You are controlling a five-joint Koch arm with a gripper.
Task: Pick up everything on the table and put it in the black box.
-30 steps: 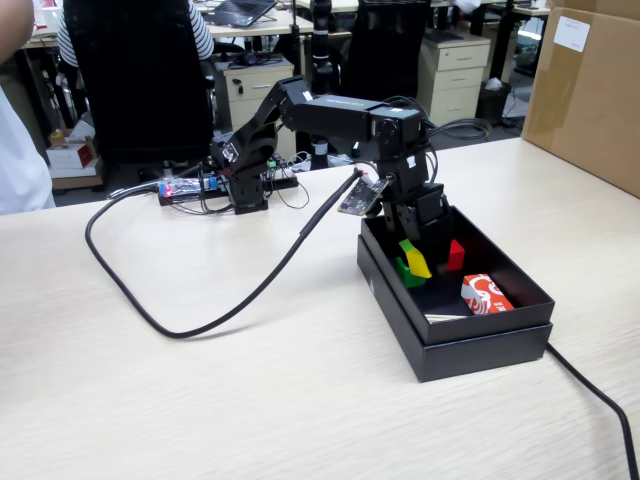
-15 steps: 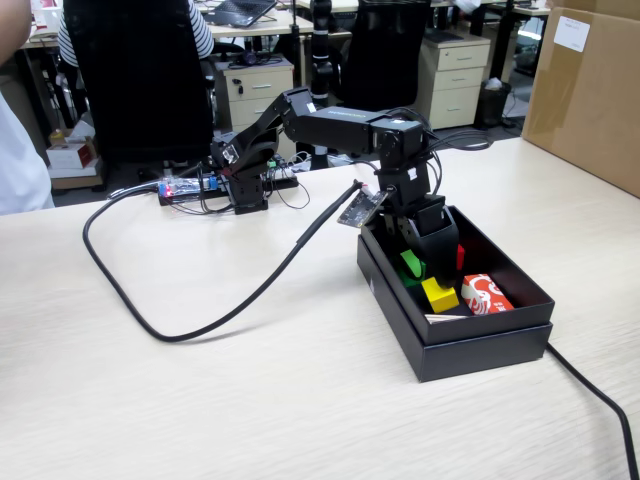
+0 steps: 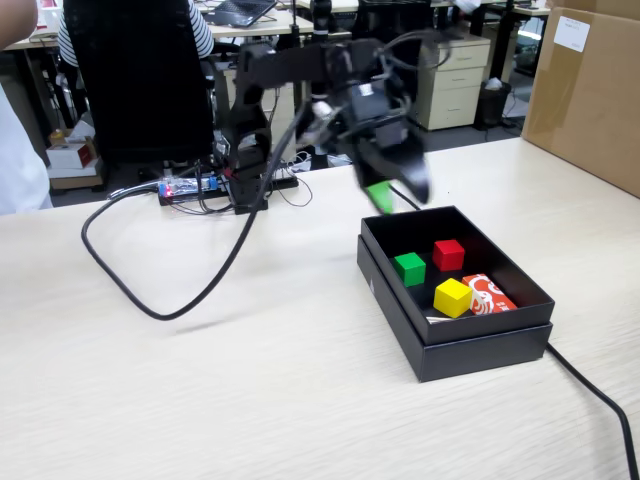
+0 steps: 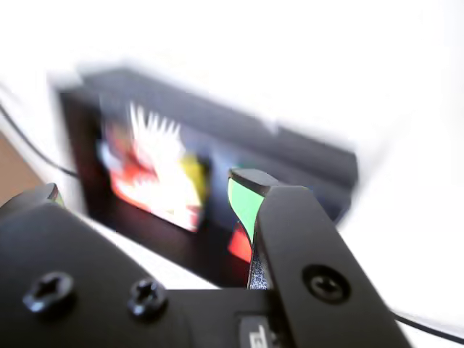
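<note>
Gripper (image 3: 397, 190) raised above the far left corner of the box (image 3: 450, 345), blurred in the fixed view; jaws spread wide in the wrist view (image 4: 145, 190), empty. Green cube (image 3: 409, 268), red cube (image 3: 448, 254) and yellow cube (image 3: 452, 297) all inside the box, apart from one another: green at left, red behind, yellow nearest the front, beside a packet (image 3: 488, 292). Box resting on the table (image 3: 250, 390). Cable (image 3: 210, 285) looping across the tabletop to the left.

Motion-blurred claw (image 3: 395, 190), smeared black box (image 4: 217, 156)
</note>
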